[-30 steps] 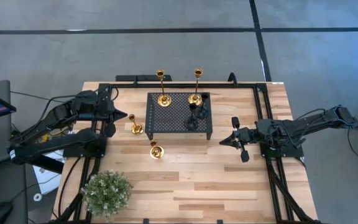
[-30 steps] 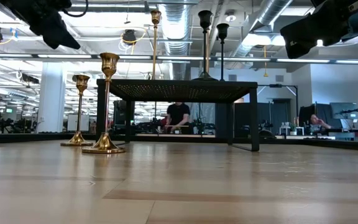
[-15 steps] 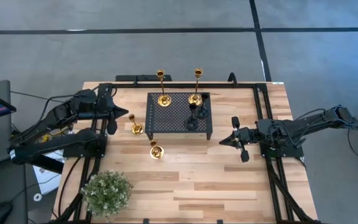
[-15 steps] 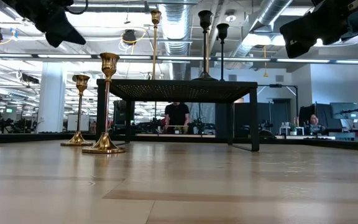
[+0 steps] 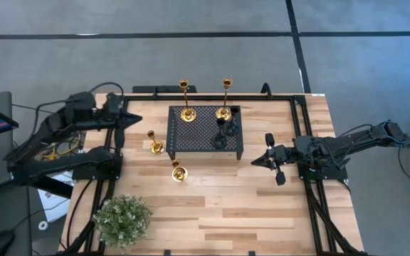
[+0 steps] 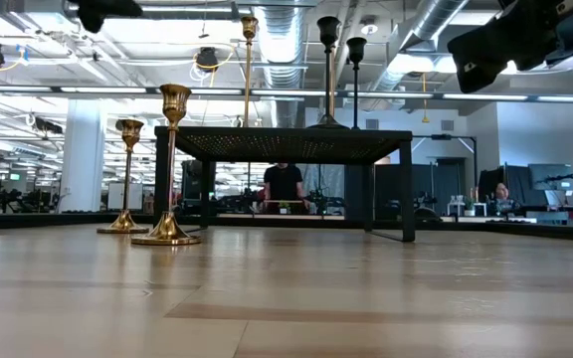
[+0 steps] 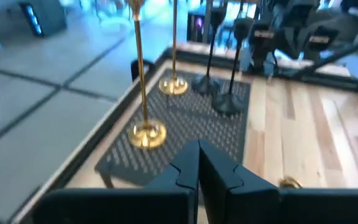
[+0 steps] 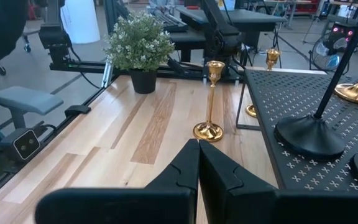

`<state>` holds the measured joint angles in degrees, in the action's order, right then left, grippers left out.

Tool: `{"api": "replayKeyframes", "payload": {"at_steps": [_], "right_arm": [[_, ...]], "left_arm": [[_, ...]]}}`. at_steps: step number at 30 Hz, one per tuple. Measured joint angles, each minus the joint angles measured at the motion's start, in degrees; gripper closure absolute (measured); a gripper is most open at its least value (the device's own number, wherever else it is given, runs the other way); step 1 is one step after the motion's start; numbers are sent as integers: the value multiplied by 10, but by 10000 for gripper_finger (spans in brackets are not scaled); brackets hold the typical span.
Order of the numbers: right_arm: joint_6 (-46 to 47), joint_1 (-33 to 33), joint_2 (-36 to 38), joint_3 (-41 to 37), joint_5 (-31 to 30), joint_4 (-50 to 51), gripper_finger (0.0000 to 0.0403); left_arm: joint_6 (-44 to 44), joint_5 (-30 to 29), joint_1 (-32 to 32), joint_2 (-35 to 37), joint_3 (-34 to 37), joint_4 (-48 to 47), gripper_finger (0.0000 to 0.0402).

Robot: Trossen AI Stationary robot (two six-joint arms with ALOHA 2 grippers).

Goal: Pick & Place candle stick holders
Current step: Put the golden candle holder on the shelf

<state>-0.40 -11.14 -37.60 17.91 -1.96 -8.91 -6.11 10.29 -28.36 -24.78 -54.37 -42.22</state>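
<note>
Robotics lab: exposed ducts [image 6: 285, 45], workstations, concrete floor [image 5: 191, 50].

- The left arm is folding back at the bench's [image 5: 262, 213] left edge, its left end effector [image 5: 120, 133] pointing right, fingers [image 7: 191, 163] pressed together and holding nothing.
- The right arm is stretching in from the right edge, its right end effector [image 5: 256, 162] pointing left, fingers [image 8: 194, 163] closed and empty.

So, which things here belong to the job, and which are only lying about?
Job:
- gold holders on stand
- black holders on stand
- gold holders on table

Lying about:
- perforated stand
- potted plant
</note>
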Motion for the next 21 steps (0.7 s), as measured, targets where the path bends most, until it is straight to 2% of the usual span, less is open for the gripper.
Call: {"api": "replayKeyframes", "payload": {"at_steps": [4,7,10,15,21], "right_arm": [[0,0,0,0,0,5,403],[0,0,0,0,0,6,403],[0,0,0,0,0,6,403],[-2,0,0,0,0,7,403],[-1,0,0,0,0,7,403]], "left_arm": [[0,-39,0,-33,-56,-134,396],[0,-68,0,-49,-64,-231,396],[0,-74,0,-64,-64,-297,396],[0,-73,0,-76,-49,-301,396],[-9,-72,0,-75,20,-255,396]]}}
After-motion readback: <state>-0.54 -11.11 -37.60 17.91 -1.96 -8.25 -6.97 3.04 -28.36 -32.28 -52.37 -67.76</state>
